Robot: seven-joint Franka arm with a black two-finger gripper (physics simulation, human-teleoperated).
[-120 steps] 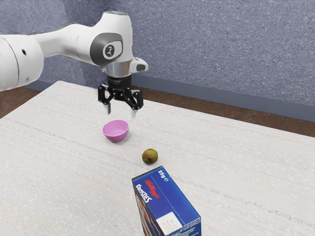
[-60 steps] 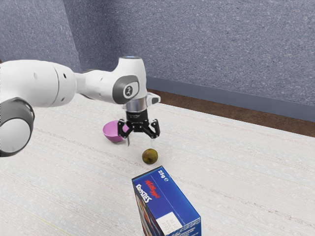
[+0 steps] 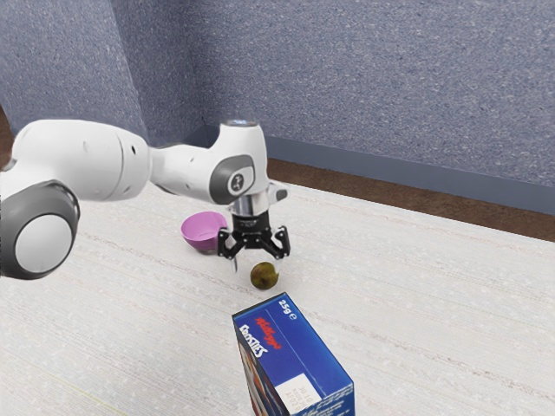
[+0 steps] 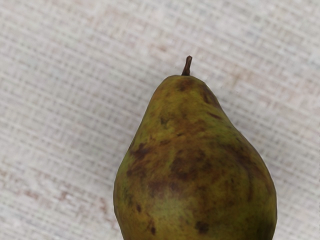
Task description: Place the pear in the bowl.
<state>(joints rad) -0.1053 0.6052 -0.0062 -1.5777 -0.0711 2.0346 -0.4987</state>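
Bright, diffuse light falls over the pale, streaked table [image 3: 434,286] in the exterior view, while the speckled blue-grey wall [image 3: 347,87] behind is dimmer, darkening at its recessed corner. The smooth white robot arm [image 3: 91,156] is bright along its upper surfaces and greyer underneath. In the wrist view the light is muted: soft, faint-edged shadows lie on the woven-looking tabletop on both sides of the mottled green-brown pear [image 4: 190,165], whose skin has a dull, low-contrast shading.
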